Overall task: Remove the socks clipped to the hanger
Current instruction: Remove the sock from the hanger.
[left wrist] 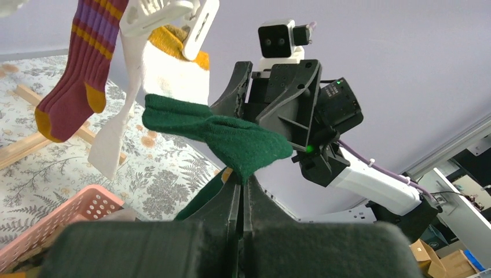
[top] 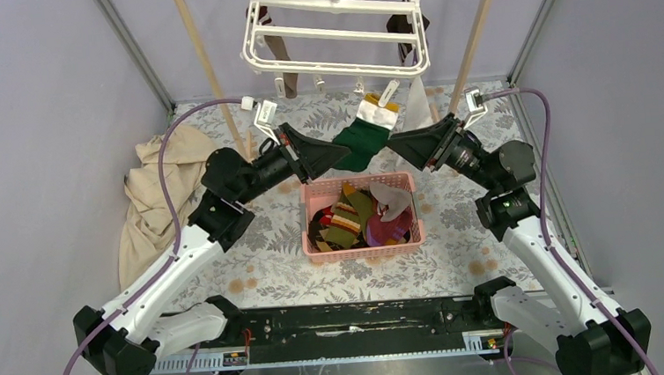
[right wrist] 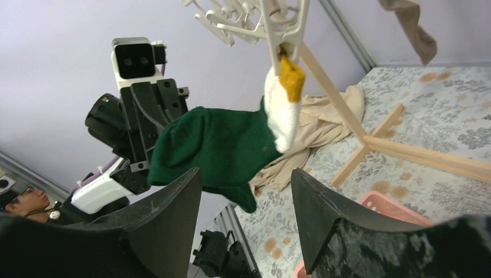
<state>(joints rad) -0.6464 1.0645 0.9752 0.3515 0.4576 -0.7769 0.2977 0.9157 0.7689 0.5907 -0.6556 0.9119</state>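
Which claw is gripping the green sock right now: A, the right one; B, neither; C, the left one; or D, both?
C: in the left wrist view the left claw is pinched shut on the green sock, while the right claw stands open with its fingers apart.

The green sock (left wrist: 231,139) is matt knitted cloth (slightly fuzzy), the hanger (top: 333,6) smooth white plastic.

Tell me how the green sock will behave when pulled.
Probably floppy: the green sock bunches where the left tool pinches it. Likely light: one small clip holds it up. It may stretch before the cuff slips free.
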